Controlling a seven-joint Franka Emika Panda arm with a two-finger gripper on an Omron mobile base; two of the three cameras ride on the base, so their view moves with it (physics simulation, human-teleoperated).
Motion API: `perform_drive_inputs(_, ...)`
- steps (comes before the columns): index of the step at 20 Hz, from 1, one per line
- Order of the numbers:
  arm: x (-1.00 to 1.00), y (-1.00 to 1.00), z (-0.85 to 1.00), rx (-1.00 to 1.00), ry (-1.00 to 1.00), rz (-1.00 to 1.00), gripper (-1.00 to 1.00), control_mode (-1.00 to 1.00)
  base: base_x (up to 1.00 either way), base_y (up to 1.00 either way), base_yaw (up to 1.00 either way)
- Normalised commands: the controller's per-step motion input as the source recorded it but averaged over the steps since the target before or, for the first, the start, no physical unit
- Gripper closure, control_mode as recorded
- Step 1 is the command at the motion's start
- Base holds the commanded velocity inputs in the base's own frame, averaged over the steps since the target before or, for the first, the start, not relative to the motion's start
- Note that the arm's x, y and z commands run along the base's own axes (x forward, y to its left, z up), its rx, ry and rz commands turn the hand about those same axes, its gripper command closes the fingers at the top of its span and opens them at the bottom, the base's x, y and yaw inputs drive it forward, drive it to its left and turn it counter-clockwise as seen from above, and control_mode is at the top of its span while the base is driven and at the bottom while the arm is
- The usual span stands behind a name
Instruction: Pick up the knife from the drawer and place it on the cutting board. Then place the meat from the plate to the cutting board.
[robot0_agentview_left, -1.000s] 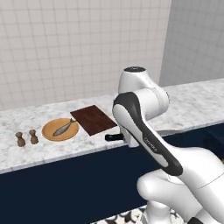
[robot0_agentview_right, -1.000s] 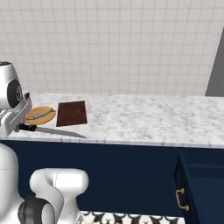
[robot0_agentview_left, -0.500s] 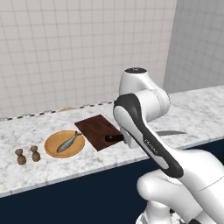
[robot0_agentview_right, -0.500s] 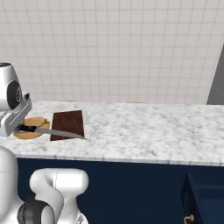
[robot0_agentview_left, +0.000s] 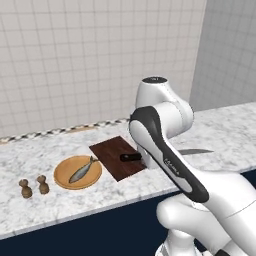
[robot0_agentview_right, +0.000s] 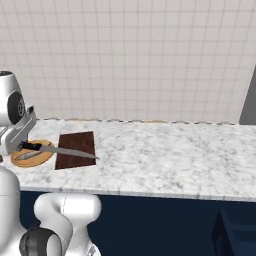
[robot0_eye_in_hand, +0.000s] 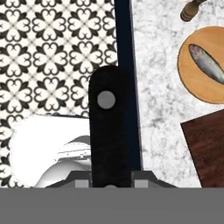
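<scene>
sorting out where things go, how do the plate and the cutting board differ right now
The plate is round and orange-tan; the cutting board is rectangular and dark reddish-brown. The plate holds the fish, while nothing rests on the cutting board, though the knife is held in the air near it in the gripper. In the left base view the plate sits left of the board, nearer the two small shakers. Both lie flat on the marble counter, side by side.

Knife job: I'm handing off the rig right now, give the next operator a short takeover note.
Hand: shut on the knife, gripping its black handle, carried above the counter.
Cutting board: on the counter, nothing lying on it yet.
Meat: on the plate, beside the board.
Done: knife picked up.
Left: lay the knife on the board, then move the meat from plate to board.
</scene>
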Motion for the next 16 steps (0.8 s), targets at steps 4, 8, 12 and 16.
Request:
perform_drive_inputs(4,0.36,0.28,-0.01,0.0,0.02,0.07,1.0,-1.0,0.11,0.06,0.0)
perform_drive_inputs(8,1.0,0.29,-0.46,0.0,0.05,0.22,1.0,-1.0,0.0,0.0,0.0)
perform_drive_inputs(12,1.0,0.0,-0.87,-0.12,0.15,0.57,1.0,-1.0,0.0,0.0,0.0)
perform_drive_inputs(16,0.8,0.0,-0.97,-0.25,0.19,0.58,1.0,-1.0,0.0,0.0,0.0)
